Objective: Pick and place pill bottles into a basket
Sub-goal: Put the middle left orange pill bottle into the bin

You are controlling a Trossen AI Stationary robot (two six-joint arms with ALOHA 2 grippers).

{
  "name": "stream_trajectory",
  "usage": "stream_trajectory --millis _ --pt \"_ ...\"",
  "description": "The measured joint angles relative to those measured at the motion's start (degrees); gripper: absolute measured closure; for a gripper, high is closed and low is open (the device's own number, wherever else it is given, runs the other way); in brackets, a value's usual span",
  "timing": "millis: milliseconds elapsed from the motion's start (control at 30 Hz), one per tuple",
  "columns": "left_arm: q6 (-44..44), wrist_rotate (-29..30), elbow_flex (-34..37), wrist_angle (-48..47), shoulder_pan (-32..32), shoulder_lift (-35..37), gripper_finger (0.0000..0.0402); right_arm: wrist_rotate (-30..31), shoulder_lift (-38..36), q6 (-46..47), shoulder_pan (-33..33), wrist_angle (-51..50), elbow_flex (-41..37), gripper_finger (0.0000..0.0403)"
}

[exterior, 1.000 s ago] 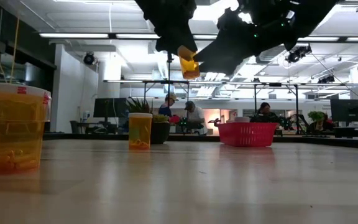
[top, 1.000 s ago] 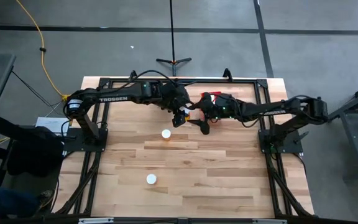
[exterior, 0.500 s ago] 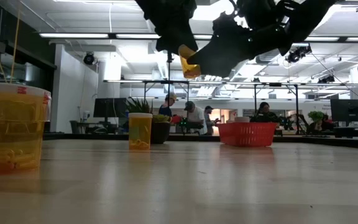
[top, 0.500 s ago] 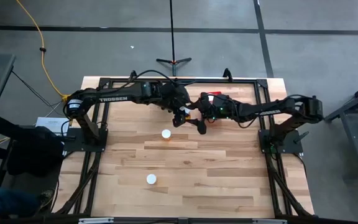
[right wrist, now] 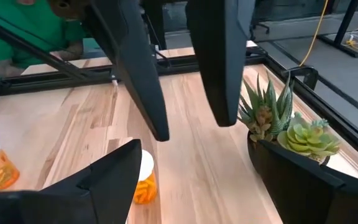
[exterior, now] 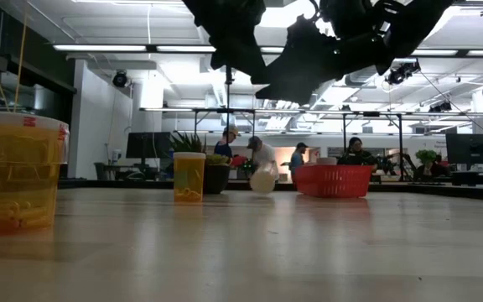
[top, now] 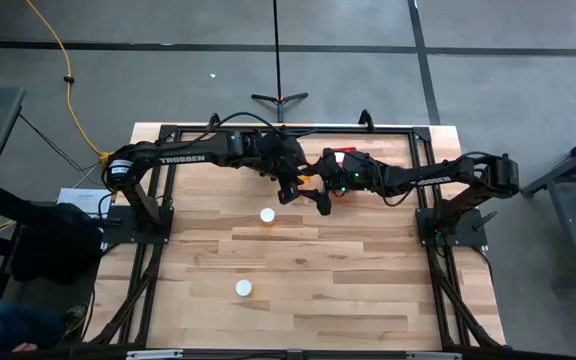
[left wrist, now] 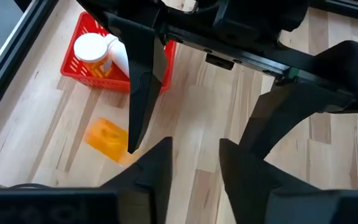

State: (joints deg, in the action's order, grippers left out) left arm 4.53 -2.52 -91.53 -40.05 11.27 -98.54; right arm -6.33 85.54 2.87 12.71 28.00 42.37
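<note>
My left gripper (top: pixel 290 188) is open and empty, high over the table's far middle; its own fingers show apart in the left wrist view (left wrist: pixel 194 163). My right gripper (top: pixel 320 200) is open just beside it, fingers spread wide (left wrist: pixel 210 118), and touches nothing. An orange pill bottle (left wrist: pixel 107 138) shows blurred, down at the tabletop beside the red basket (left wrist: pixel 82 78); it also shows in the low view (exterior: pixel 262 178). The basket (exterior: pixel 334 180) holds a white-capped bottle (left wrist: pixel 92 50). Two more bottles stand upright on the table (top: pixel 267 215) (top: pixel 243 288).
A small green potted plant (right wrist: pixel 278 124) stands near the table's far edge, by the black frame rail (right wrist: pixel 291 74). My right arm (top: pixel 418 178) covers most of the basket in the high view. Bare wood lies toward the near edge (top: pixel 368 290). People show beyond the table (exterior: pixel 262 155).
My left gripper has let go of the orange bottle it held high up. The bottle has fallen to the tabletop beside the basket. My right gripper has moved a little toward the left gripper and stays open.
</note>
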Motion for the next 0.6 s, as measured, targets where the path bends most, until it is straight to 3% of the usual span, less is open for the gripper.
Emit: stream_trajectory --millis 300,433,600 --pt "-1.5 0.0 0.0 -1.5 0.0 0.0 0.0256 1.8 0.0 0.1 1.8 -2.7 0.0 0.0098" --pt "-3.0 0.6 0.0 -4.6 0.0 0.0 0.0237 5.6 0.0 2.7 3.4 -5.5 0.0 0.0098" --pt "-2.7 1.0 0.0 -14.1 0.0 0.0 0.0186 12.0 0.0 11.5 7.3 -8.1 0.0 0.0098"
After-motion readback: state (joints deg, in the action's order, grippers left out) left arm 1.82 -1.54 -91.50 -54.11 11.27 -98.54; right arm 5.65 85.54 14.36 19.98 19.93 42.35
